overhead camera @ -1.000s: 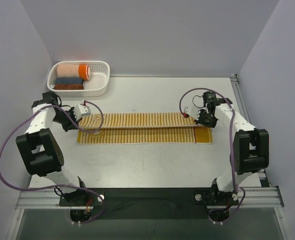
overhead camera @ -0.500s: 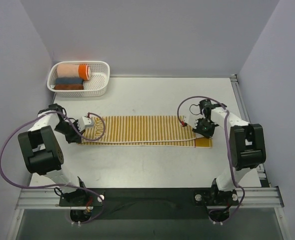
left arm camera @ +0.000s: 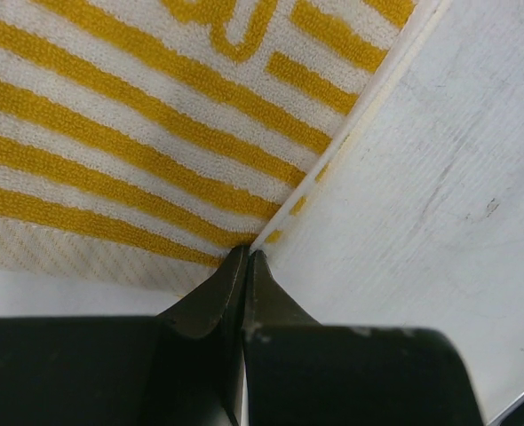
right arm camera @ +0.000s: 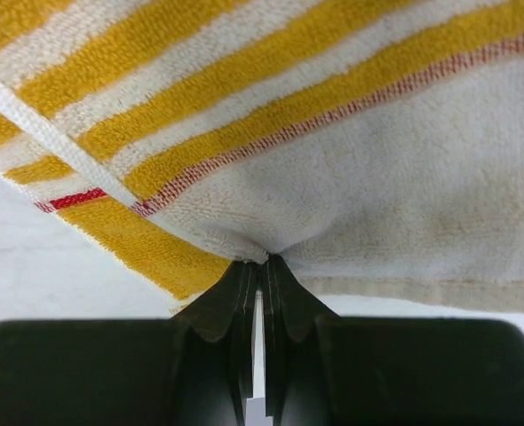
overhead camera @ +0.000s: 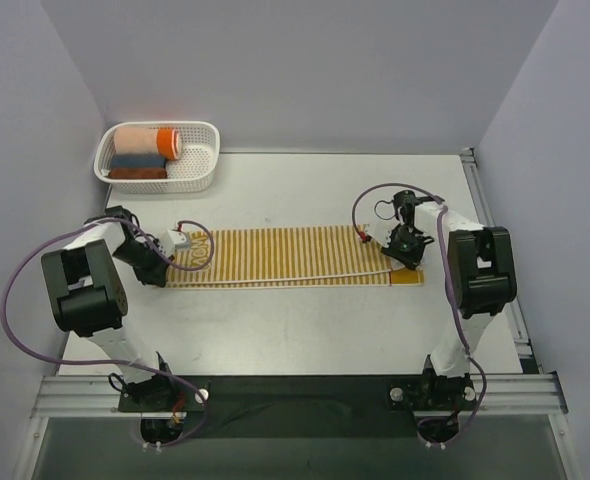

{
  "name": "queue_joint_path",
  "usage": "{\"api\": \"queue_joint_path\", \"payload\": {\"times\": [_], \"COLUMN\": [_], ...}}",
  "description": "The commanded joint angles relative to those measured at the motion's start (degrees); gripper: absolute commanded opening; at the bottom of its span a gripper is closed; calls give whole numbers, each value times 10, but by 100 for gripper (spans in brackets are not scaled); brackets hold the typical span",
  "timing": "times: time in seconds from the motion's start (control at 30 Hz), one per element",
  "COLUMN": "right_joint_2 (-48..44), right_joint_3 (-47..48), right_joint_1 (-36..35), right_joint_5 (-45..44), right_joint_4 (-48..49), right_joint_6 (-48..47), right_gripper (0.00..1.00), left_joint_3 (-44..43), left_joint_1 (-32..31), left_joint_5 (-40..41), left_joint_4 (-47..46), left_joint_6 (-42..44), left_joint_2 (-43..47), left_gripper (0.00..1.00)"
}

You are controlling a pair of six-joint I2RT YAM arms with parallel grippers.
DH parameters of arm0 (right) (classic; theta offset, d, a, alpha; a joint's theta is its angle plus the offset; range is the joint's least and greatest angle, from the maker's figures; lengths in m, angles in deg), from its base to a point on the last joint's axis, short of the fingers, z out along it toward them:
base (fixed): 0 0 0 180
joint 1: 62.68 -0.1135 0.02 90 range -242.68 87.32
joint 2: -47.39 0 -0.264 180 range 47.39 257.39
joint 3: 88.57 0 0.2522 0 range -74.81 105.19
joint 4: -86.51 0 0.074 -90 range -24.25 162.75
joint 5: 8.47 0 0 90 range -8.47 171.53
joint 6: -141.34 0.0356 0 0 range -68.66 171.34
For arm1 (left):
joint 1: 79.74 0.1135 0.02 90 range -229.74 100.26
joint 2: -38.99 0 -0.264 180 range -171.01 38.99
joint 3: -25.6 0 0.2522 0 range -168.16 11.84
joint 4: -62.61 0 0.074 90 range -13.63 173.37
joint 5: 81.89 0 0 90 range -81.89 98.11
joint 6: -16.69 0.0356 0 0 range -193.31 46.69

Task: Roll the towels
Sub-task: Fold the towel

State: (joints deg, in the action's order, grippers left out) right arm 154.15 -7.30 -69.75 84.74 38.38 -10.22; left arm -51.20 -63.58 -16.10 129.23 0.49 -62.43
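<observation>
Towel [overhead camera: 275, 255] full length; top cam only

White basket [overhead camera: 207, 160] — three cloth rolls [overhead camera: 143, 141], seemingly; table [overhead camera: 305, 190].

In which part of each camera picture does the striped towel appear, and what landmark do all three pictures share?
Top external: the towel lies across the middle of the table.
Left wrist: it fills the upper left, above the left gripper.
Right wrist: it fills the top, pinched by the right gripper.
Shared landmark: the white table, bare beside the towel in every view.
</observation>
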Motion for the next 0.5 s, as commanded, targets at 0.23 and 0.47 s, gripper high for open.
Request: {"api": "queue_joint_path", "payload": {"times": [0.23,0.47], "right_joint_2": [-58,-119], "right_joint_3": [58,38], "right_joint_1": [13,4], "right_joint_5": [-7,4], "right_joint_4": [-61,-120], "right_joint_6": [-13,-14], "right_gripper": [0,0], "left_joint_3": [-1,3], "left_joint_1": [-4,-5], "left_joint_5": [10,7], "left_joint_4": [-31,-30], "left_joint_6": [-31,-41], "left_joint_2": [-19,-19], "left_gripper": [0,0]}}
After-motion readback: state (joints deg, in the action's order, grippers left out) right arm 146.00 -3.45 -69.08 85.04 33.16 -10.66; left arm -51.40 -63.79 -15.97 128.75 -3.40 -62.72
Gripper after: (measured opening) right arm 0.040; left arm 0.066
